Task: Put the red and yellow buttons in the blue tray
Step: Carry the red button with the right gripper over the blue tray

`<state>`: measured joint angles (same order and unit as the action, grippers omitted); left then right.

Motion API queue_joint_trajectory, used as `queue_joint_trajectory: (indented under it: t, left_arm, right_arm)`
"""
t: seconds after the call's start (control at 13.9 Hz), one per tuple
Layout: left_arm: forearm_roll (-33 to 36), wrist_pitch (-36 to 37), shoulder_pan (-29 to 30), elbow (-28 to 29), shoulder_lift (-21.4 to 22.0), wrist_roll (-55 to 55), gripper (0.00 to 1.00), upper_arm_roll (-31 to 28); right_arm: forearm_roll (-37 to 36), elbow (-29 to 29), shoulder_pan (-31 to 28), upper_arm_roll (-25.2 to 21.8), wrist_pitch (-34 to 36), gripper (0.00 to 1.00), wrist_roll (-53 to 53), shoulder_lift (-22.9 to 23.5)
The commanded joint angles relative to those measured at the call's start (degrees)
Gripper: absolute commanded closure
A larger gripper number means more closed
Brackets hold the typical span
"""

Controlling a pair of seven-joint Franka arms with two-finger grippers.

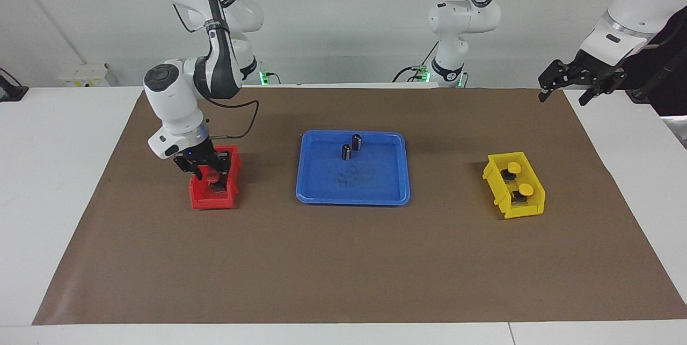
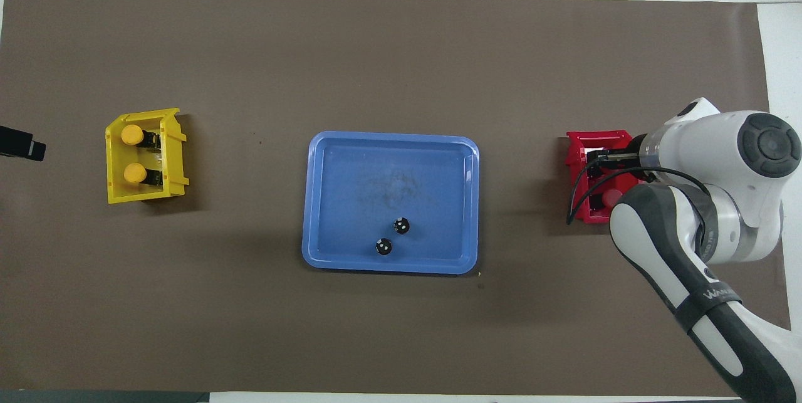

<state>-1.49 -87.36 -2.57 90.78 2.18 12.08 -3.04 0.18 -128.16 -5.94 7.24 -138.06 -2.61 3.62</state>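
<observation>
I see a white table point(image 1: 53, 173) under a brown mat point(image 1: 343, 264), which carries the blue tray point(image 1: 394, 195), red bin point(image 1: 204, 203) and yellow bin point(image 1: 499, 195).

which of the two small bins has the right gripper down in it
The red bin, toward the right arm's end of the table: the right gripper is inside it at a red button. The yellow bin has no gripper near.

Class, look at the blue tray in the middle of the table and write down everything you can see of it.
The blue tray is a flat rectangular dish of what looks like plastic, with rounded corners and a low raised rim. It lies level on the brown mat, between the red bin and the yellow bin. Two dark cylinders stand upright in it, near its edge toward the robots. No hand touches it.
</observation>
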Motion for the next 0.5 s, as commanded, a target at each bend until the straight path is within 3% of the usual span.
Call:
queue_joint_trajectory:
  t: [0.0,0.14,0.43]
  left_arm:
    - [1.0,-0.4,-0.5,1.2,1.1,0.0,0.00,-0.5]
    - [1.0,-0.4,-0.5,1.2,1.1,0.0,0.00,-0.5]
    - [0.9,-0.6,-0.4,1.3,1.1,-0.2,0.00,-0.5]
  right_arm:
    - [1.1,-1.7,-0.7,0.4,-1.5,0.34,2.7,-0.9]
    - [1.1,-1.7,-0.8,0.4,-1.5,0.42,2.8,-0.9]
    - [1.1,-0.7,-0.9,0.4,-0.3,0.69,2.9,-0.8]
